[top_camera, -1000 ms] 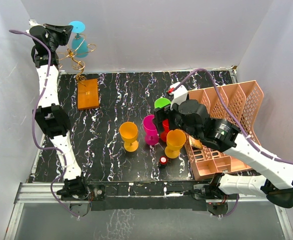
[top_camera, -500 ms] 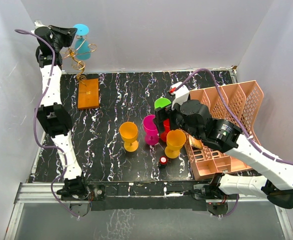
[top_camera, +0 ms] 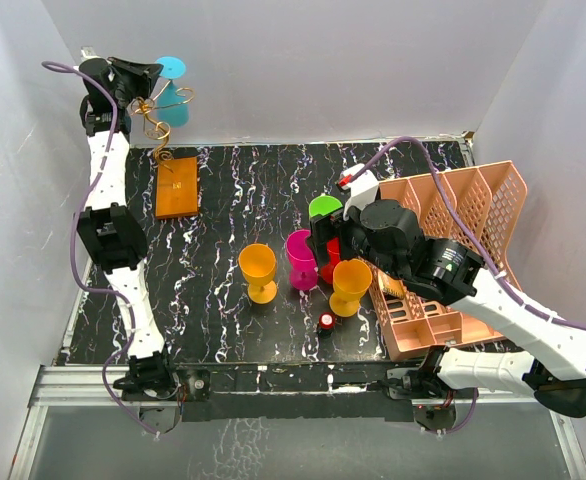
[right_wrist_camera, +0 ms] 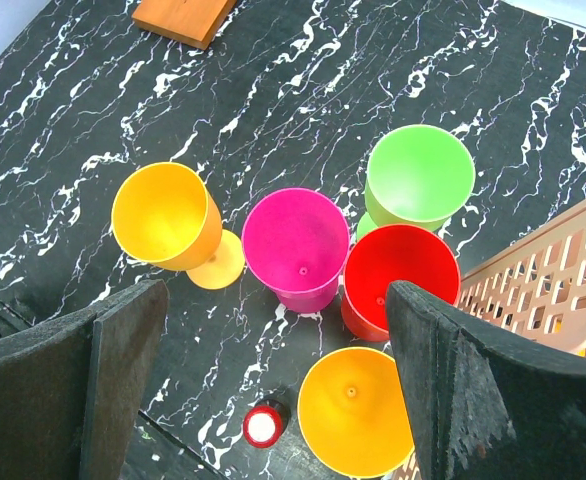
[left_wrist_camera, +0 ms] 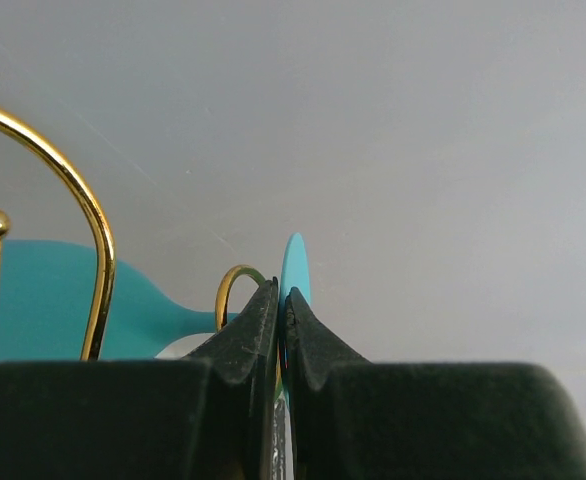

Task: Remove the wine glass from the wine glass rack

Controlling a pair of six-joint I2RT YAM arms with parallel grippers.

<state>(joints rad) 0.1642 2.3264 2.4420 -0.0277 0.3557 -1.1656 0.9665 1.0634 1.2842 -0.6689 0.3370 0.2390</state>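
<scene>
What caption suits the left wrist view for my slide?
Left gripper pinching the foot of the teal wine glass, with the gold wire of the wine glass rack beside it.

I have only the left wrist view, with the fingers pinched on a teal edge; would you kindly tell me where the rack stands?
Observer: The wine glass rack stands on its orange-brown base at the table's far left corner.
Operator: Thank you. Where is the right gripper?
Observer: The right gripper hangs open above upright cups mid-table, well apart from the rack.
Operator: What lies beside those cups?
Observer: A salmon-pink lattice basket lies just to their right.
</scene>
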